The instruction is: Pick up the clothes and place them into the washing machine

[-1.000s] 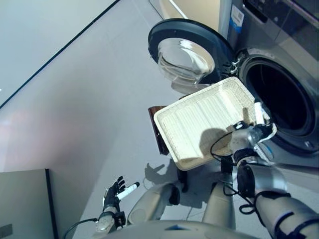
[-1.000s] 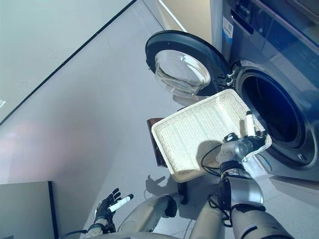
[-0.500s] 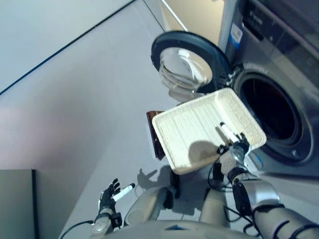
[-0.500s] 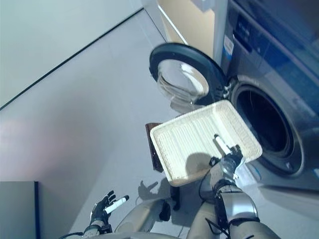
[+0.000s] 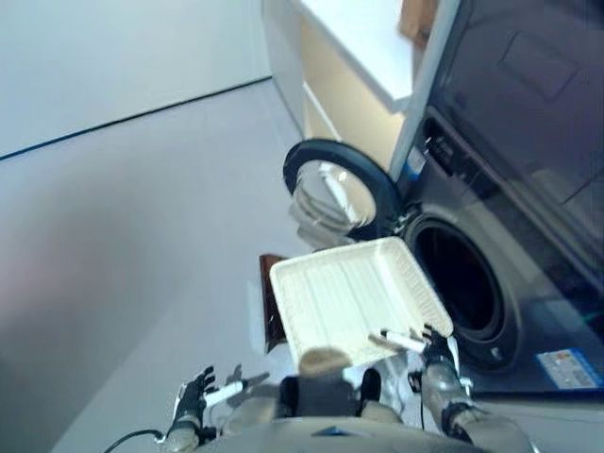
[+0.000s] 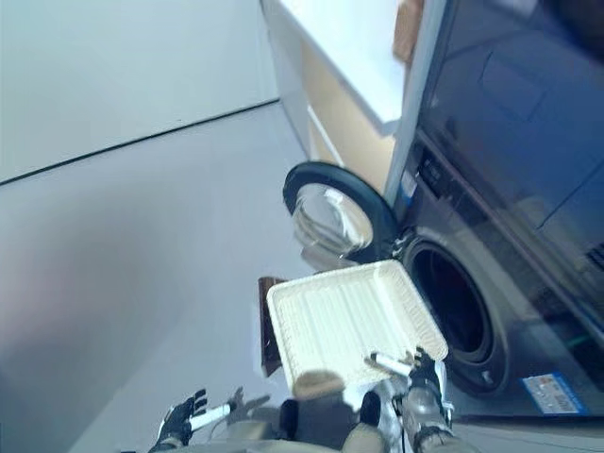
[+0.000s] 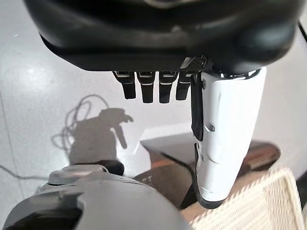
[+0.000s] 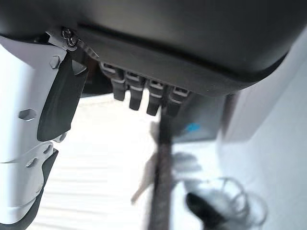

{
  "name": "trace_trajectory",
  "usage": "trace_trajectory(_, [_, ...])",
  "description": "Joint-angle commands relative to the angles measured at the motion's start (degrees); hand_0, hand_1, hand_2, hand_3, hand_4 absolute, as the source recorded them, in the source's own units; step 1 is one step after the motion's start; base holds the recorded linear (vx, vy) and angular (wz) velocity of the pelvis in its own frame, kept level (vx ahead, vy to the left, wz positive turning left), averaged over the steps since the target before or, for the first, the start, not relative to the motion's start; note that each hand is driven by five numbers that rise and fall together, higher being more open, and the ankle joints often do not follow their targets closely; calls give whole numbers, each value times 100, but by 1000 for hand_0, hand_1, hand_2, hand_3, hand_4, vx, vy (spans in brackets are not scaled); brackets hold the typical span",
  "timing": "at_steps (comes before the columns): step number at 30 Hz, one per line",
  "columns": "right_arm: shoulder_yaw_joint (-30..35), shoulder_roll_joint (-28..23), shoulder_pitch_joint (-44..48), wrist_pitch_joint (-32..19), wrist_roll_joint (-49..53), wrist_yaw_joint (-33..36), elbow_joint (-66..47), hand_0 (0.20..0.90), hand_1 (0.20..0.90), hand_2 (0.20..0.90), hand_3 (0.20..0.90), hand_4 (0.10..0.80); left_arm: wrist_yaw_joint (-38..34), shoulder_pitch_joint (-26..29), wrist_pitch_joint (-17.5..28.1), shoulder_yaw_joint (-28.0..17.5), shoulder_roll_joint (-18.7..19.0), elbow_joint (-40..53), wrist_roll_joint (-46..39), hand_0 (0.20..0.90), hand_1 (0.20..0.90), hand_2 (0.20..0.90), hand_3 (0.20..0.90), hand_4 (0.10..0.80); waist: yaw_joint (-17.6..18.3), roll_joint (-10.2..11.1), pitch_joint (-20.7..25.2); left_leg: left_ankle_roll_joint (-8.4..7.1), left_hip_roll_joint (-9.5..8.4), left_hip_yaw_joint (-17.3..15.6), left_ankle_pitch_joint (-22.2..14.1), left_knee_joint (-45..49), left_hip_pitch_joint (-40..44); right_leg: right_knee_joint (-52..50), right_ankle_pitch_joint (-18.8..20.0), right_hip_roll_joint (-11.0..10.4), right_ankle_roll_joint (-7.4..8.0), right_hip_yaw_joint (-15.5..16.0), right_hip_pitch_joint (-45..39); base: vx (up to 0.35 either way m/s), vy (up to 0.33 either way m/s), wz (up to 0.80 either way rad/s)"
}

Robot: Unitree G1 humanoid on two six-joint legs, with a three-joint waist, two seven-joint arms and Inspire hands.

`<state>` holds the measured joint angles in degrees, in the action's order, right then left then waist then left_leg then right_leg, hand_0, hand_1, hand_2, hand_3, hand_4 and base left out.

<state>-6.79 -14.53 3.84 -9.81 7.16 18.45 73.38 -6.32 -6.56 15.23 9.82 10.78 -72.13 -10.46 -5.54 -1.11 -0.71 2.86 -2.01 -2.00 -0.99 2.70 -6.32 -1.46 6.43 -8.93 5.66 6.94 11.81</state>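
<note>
No clothes show in any view. The white wicker basket (image 5: 340, 297) looks empty and rests on a dark brown stool (image 5: 271, 321) in front of the washing machine. The machine's round door (image 5: 335, 184) hangs open to the left of the dark drum (image 5: 462, 288). My right hand (image 5: 432, 354) hovers at the basket's near right corner, open and holding nothing, its white thumb (image 5: 401, 340) lying over the rim. In its wrist view the right hand (image 8: 168, 43) has the basket's weave (image 8: 96, 167) beneath it. My left hand (image 5: 196, 396) hangs open low on the left, empty.
A white countertop (image 5: 363, 47) over beige cabinet fronts (image 5: 335, 104) runs behind the machine. Grey floor (image 5: 123, 236) spreads out to the left. The left wrist view shows the stool (image 7: 168, 158) and a corner of the basket (image 7: 261, 206).
The whole picture has shifted as the camera moved, showing more of the machine and counter. My right hand has drawn back from the basket's drum-side rim to its near right corner.
</note>
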Motion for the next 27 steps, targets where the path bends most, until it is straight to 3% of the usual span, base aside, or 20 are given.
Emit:
trace_trajectory(1, [-156,-130,-197,11,-909,-104,-177,900,900,900,900,800,142,5,53,-69,19,-268,380,900,900,900,900,800,-49,9,136,-468,72,-47,287,-94,-200,14,-263,203,-40,-55,-501,8,-32,-9])
trace_trajectory(11, [148,78,-1117,153,-1133,-385,390,900,900,900,900,800,335,82,-76,-236,59,-525,587,900,900,900,900,800,197,155,454,-513,176,-213,409,-514,458,162,-228,288,-11,-121,-938,6,-21,-12])
trace_trajectory(27, [206,178,-1155,136,-1071,-315,250,900,900,900,900,800,245,132,-210,-189,118,-641,881,900,900,900,900,800,365,149,661,-509,265,-227,365,-551,812,104,-368,347,-25,-158,-1244,13,-7,1])
